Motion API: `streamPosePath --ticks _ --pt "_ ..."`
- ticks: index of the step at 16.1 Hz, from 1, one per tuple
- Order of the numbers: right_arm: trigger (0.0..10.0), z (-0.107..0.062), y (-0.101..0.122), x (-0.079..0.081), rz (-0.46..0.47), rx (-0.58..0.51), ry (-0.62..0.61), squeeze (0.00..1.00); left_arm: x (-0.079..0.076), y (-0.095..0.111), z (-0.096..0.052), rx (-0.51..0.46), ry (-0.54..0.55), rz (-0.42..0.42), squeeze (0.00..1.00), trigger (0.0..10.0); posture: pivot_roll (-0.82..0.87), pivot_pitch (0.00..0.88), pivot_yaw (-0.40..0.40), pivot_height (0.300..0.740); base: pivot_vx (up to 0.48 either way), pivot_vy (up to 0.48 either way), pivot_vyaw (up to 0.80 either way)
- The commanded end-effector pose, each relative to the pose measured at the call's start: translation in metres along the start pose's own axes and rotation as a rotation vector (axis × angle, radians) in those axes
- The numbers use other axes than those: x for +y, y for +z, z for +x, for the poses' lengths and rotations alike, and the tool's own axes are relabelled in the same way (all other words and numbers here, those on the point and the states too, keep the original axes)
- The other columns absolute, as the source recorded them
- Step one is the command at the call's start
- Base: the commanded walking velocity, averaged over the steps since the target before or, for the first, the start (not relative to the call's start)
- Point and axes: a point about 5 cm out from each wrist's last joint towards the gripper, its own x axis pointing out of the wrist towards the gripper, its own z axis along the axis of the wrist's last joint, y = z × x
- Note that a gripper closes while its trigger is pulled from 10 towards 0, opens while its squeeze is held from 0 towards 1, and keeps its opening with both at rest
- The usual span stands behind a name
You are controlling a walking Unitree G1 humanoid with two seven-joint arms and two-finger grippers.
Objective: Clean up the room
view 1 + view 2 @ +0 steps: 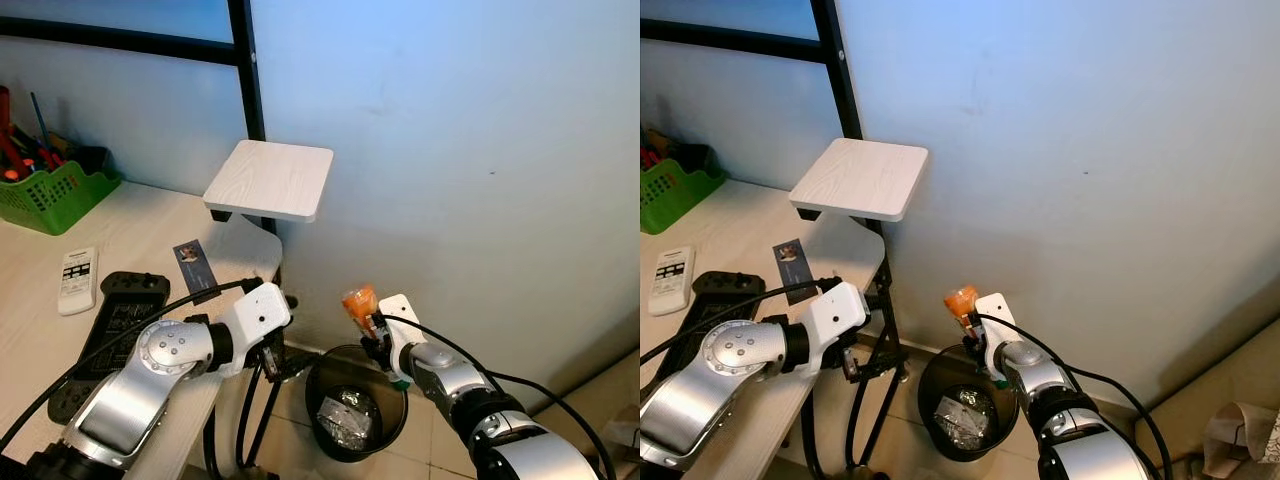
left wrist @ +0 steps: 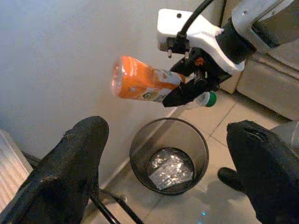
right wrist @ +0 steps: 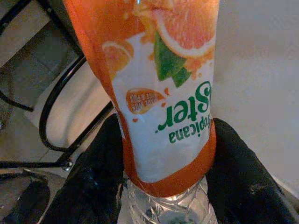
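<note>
Gripping an orange bottle (image 2: pixel 142 85) over the bin (image 1: pixel 322 375), the right end effector (image 2: pixel 187 93) hides its neck; left end effector (image 2: pixel 168 172) gapes.

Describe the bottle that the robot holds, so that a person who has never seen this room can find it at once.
Start at the round black mesh waste bin on the floor by the pale wall. Above its rim, the right gripper grips a clear plastic bottle. Its bright orange label with fruit pictures and its green cap mark it out.
</note>
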Motion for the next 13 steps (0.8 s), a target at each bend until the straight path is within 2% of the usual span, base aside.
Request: streamPosePath --ticks 1,2,3,4,13 --pt "10.0 0.0006 0.0071 0.0007 0.013 -0.012 0.012 0.00 -0.0009 0.0001 0.0010 -0.003 -0.014 -0.016 0.00 10.0 0.01 0.035 0.019 0.740 0.000 0.000 0.00" --pt "10.0 0.0007 0.0070 0.0011 0.014 -0.012 0.016 0.00 -0.0009 0.0005 0.0012 -0.007 -0.014 -0.018 0.00 10.0 0.01 0.035 0.019 0.740 0.000 0.000 0.00" --pt "10.0 0.0009 0.0070 0.0022 0.019 -0.011 0.025 0.11 -0.0006 0.0008 0.0013 -0.007 -0.016 -0.017 0.00 10.0 0.01 0.033 0.019 0.740 0.000 0.000 0.00" --pt "10.0 0.0010 0.0068 0.0032 0.026 -0.008 0.035 1.00 -0.0002 0.0010 0.0013 -0.005 -0.018 -0.015 0.00 10.0 0.01 0.032 0.019 0.740 0.000 0.000 0.00" --pt "10.0 0.0013 0.0015 0.0070 0.038 0.011 0.068 1.00 0.0012 0.0011 0.0009 -0.003 -0.023 -0.014 0.00 10.0 0.01 0.028 0.021 0.740 0.000 0.000 0.00"
